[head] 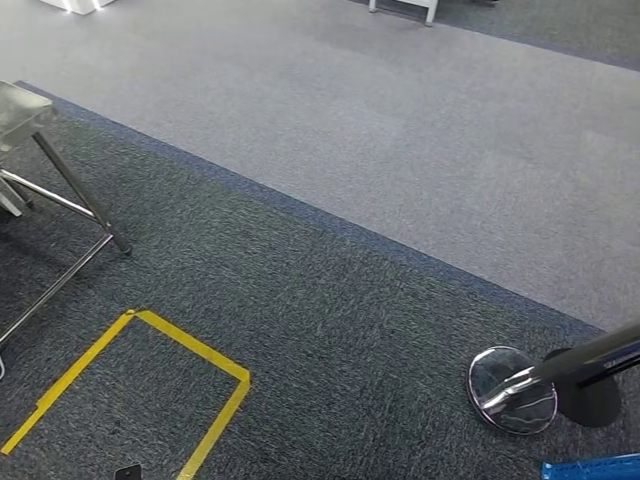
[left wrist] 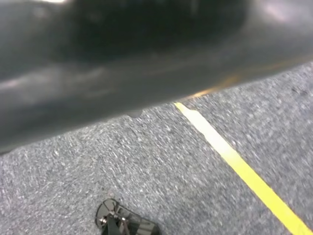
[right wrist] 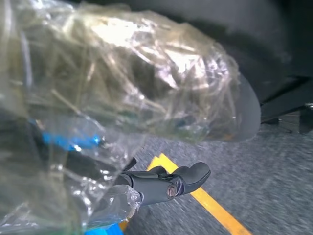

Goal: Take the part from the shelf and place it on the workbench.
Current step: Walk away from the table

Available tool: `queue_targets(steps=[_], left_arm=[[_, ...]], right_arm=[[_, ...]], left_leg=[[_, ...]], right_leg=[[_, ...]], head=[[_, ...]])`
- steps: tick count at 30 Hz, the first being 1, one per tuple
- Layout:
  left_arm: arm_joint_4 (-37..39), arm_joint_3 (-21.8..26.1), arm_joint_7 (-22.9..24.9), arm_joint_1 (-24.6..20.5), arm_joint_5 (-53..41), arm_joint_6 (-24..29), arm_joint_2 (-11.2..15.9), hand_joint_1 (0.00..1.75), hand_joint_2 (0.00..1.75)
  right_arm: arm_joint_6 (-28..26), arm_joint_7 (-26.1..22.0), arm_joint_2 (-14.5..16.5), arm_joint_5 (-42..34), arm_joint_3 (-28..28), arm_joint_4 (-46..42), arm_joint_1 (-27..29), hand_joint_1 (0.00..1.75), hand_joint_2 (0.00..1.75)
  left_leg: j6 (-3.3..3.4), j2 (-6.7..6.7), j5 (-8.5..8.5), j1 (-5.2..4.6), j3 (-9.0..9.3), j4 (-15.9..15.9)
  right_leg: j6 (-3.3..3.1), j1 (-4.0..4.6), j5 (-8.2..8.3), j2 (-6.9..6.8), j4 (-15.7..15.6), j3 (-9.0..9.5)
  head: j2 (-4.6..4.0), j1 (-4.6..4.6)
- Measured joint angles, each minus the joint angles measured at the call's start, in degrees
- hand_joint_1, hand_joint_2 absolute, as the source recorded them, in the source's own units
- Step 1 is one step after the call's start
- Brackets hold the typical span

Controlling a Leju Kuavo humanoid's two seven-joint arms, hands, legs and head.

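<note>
gripping: right hand holds the part, a crinkled clear plastic bag pressed close against it, one dark finger jutting past the wrap
left hand: seen low over grey carpet; fingers' state cannot be told
floor: yellow tape square on dark carpet
</note>
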Motion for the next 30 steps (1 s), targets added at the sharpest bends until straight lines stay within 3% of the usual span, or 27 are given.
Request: queue_targets(steps=[1, 3, 5, 6, 9, 11, 13, 15, 16, 17, 18, 20, 22, 24, 26, 27, 28, 30], left_arm=[[0.0, 0.0, 0.0, -0.04, -0.02, 0.04, 0.01, 0.0, 0.0], [0.0, -0.01, 0.0, -0.11, -0.08, 0.13, 0.04, 0.0, 0.0], [0.0, -0.02, 0.0, -0.11, -0.17, 0.19, 0.1, 0.0, 0.0], [0.0, -0.02, 0.0, -0.12, -0.24, 0.19, 0.13, 0.0, 0.0], [0.0, -0.02, 0.0, -0.27, -0.4, 0.2, 0.18, 0.0, 0.0], [0.0, -0.02, -0.01, -0.3, -0.46, 0.23, 0.24, 0.0, 0.0], [0.0, -0.03, -0.01, -0.14, -0.51, 0.26, 0.28, 0.0, 0.0], [0.0, -0.04, 0.0, 0.11, -0.51, 0.26, 0.3, 0.0, 0.0], [0.0, -0.04, 0.0, 0.18, -0.5, 0.26, 0.33, 0.0, 0.0], [0.0, -0.04, 0.0, 0.22, -0.5, 0.26, 0.37, 0.0, 0.0], [0.0, -0.04, 0.0, 0.22, -0.51, 0.26, 0.4, 0.0, 0.0], [0.0, -0.05, 0.01, 0.23, -0.6, 0.26, 0.46, 0.0, 0.0], [0.0, -0.06, 0.07, 0.18, -0.72, 0.38, 0.51, 0.0, 0.0], [0.0, -0.08, 0.11, 0.06, -0.83, 0.54, 0.5, 0.0, 0.0], [0.0, -0.1, 0.11, 0.0, -0.95, 0.59, 0.45, 0.0, 0.0], [0.0, -0.1, 0.11, 0.04, -1.0, 0.6, 0.45, 0.0, 0.0], [0.0, -0.11, 0.11, 0.12, -1.03, 0.6, 0.49, 0.0, 0.0], [0.0, -0.11, 0.11, 0.29, -1.06, 0.62, 0.55, 0.0, 0.0]], right_arm=[[0.02, 0.12, -0.01, 0.06, 0.0, 0.0, 0.09, 0.0, 0.0], [0.06, 0.34, -0.05, 0.2, 0.0, -0.01, 0.12, 0.0, 0.0], [0.06, 0.44, -0.09, 0.36, 0.0, -0.01, -0.01, 0.0, 0.0], [0.06, 0.48, -0.09, 0.45, 0.0, -0.01, -0.03, 0.0, 0.0], [0.04, 0.59, -0.16, 0.72, -0.02, -0.01, 0.13, 0.0, 0.0], [0.02, 0.63, -0.22, 0.82, -0.03, -0.01, 0.17, 0.0, 0.0], [-0.01, 0.65, -0.26, 0.9, -0.04, -0.01, 0.08, 0.0, 0.0], [-0.03, 0.67, -0.28, 0.99, -0.04, -0.01, 0.08, 0.0, 0.0], [-0.03, 0.7, -0.28, 1.04, -0.05, -0.01, 0.16, 0.0, 0.0], [-0.03, 0.74, -0.28, 1.07, -0.05, -0.01, 0.24, 0.0, 0.0], [-0.02, 0.77, -0.28, 1.09, -0.06, -0.01, 0.29, 0.0, 0.0], [0.01, 0.81, -0.28, 1.09, -0.07, -0.01, 0.24, 0.0, 0.0], [0.06, 0.84, -0.28, 1.1, -0.09, -0.01, 0.13, 0.0, 0.0], [0.09, 0.89, -0.29, 1.13, -0.19, -0.01, 0.3, 0.0, 0.0], [0.09, 0.96, -0.3, 1.19, -0.34, -0.01, 0.5, 0.0, 0.0], [0.09, 1.0, -0.31, 1.21, -0.41, -0.01, 0.47, 0.0, 0.0], [0.08, 1.03, -0.31, 1.22, -0.46, -0.01, 0.38, 0.0, 0.0], [0.08, 1.09, -0.31, 1.22, -0.62, -0.01, 0.27, 0.0, 0.0]], left_leg=[[-0.06, 0.63, -0.06, -0.01, 0.08, 0.0], [-0.37, 1.73, -0.29, -0.11, 0.41, 0.03], [-0.96, 2.6, -0.56, -0.38, 0.76, 0.11], [-1.28, 2.99, -0.62, -0.46, 0.9, 0.14], [-2.25, 3.68, -0.92, -0.2, 1.23, 0.15], [-2.72, 1.87, -2.56, -0.02, 0.66, 1.95], [-2.84, -0.56, -6.19, 0.05, -1.86, 7.99], [-2.81, -1.5, -8.93, 0.06, -5.19, 15.12], [-2.74, -1.66, -8.67, 0.05, -6.03, 16.51], [-2.62, -1.8, -7.23, 0.05, -5.94, 15.76], [-2.47, -2.19, -4.85, 0.07, -4.85, 12.81], [-2.11, -4.33, -0.76, 0.27, -1.95, 5.33], [-1.8, -5.84, 0.15, 0.35, -0.56, 1.5], [-1.32, -5.2, 0.0, 0.25, -0.5, 0.98], [-0.47, -4.06, 0.27, 0.3, -0.47, 0.58], [-0.1, -3.36, 0.36, 0.34, -0.46, 0.39], [0.14, -2.61, 0.33, 0.26, -0.48, 0.37], [0.26, -1.05, 0.3, 0.07, -0.58, 0.38]], right_leg=[[0.03, -0.06, 1.41, -0.26, -1.93, 1.1], [-0.18, 0.0, 4.92, -2.22, -10.06, 5.61], [-0.76, 0.19, 6.6, -4.03, -15.69, 8.94], [-1.1, 0.34, 6.6, -4.25, -16.36, 9.21], [-2.08, 0.39, 6.91, -2.83, -16.55, 8.98], [-2.7, 0.17, 7.23, -2.06, -16.9, 9.39], [-3.12, 0.14, 7.47, -1.01, -16.96, 9.4], [-3.26, 0.26, 7.56, 0.43, -16.92, 9.38], [-3.27, 0.32, 7.57, 1.19, -16.89, 9.43], [-3.27, 0.36, 7.56, 1.95, -16.86, 9.51], [-3.24, 0.37, 7.55, 2.71, -16.82, 9.62], [-3.01, 0.45, 7.47, 4.1, -16.6, 9.58], [-2.43, 0.49, 7.51, 5.25, -16.32, 9.04], [-1.64, 0.34, 7.65, 6.02, -16.31, 8.28], [-1.09, 0.28, 6.47, 4.32, -14.76, 7.17], [-0.91, 0.28, 4.95, 2.9, -12.36, 6.04], [-0.74, 0.25, 2.92, 1.45, -8.8, 4.34], [-0.36, 0.08, -0.49, 0.32, -1.23, 0.73]], head=[[0.0, 0.01], [0.0, 0.03], [0.0, -0.09], [0.0, -0.15], [0.0, -0.16], [0.0, -0.36], [0.0, -0.61], [0.0, -0.64], [0.0, -0.66], [0.0, -0.64], [0.0, -0.65], [0.0, -0.63], [0.0, -0.61], [0.0, -0.6], [0.0, -0.41], [0.0, -0.25], [0.0, -0.12], [0.0, -0.01]])
